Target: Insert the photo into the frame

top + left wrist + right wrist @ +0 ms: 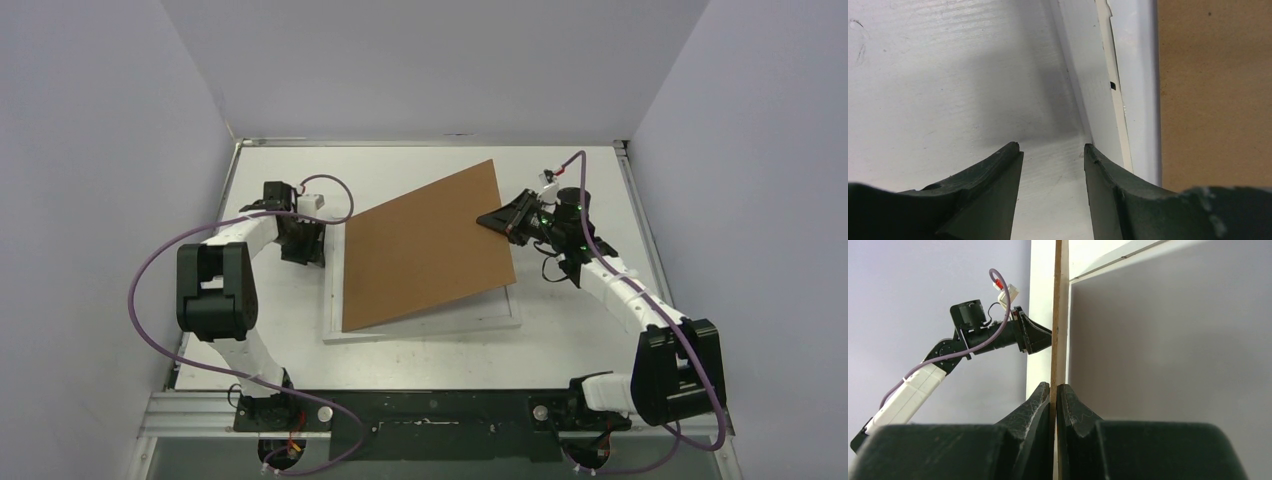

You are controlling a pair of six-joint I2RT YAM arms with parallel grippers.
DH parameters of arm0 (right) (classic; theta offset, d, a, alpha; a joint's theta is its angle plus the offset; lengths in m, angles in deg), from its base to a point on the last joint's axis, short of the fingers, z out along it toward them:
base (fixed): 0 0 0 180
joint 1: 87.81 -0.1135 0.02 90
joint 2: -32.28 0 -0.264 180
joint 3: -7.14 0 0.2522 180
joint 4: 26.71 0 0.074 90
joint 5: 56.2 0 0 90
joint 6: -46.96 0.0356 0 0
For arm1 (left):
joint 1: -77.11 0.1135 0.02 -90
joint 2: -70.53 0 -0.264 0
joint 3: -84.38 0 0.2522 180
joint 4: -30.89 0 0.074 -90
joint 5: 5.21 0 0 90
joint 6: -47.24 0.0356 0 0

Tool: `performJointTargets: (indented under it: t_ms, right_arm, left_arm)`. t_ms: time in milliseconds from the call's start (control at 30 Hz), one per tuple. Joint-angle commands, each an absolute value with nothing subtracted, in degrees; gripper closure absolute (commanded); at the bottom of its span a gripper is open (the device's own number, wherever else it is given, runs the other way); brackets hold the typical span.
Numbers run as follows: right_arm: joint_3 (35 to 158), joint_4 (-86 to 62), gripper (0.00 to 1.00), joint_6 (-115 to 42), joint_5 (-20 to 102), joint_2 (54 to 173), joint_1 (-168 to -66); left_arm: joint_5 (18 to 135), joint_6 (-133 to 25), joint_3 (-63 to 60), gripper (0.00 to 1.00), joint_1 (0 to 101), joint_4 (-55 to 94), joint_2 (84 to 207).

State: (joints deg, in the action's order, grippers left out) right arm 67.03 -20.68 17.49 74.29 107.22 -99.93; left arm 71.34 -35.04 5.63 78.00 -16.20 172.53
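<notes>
Right wrist, right fingers [1038, 410] pinching backing board [1058, 315] edge, left fingers [993, 175] half apart, empty, beside frame [1140, 75]

Backing board [425, 245] tilts over the frame [440, 320], so I can't reach in from above. Only its right side is lifted, where the right gripper [503, 220] pinches it. Left gripper [303, 243] sits just beside the frame's left rail. Bare table [560, 350] at front right.

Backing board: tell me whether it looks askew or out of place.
Yes. The brown backing board lies rotated over the white frame, not squared with it, its right edge pinched in the right gripper.
</notes>
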Motion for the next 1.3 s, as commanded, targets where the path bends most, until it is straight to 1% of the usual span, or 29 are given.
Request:
performJointTargets:
  t_ms: [0,1267]
  right_arm:
    - [67.6,-27.3,0.95,18.8,75.0,107.7,-100.6]
    - [67.7,-28.8,0.95,12.0,74.4,111.0,-102.4]
  left_arm:
    - [70.2,-35.8,5.5,0.53,77.6,-14.6,170.9]
    - [68.9,-35.5,5.7,0.58,77.6,-15.3,172.2]
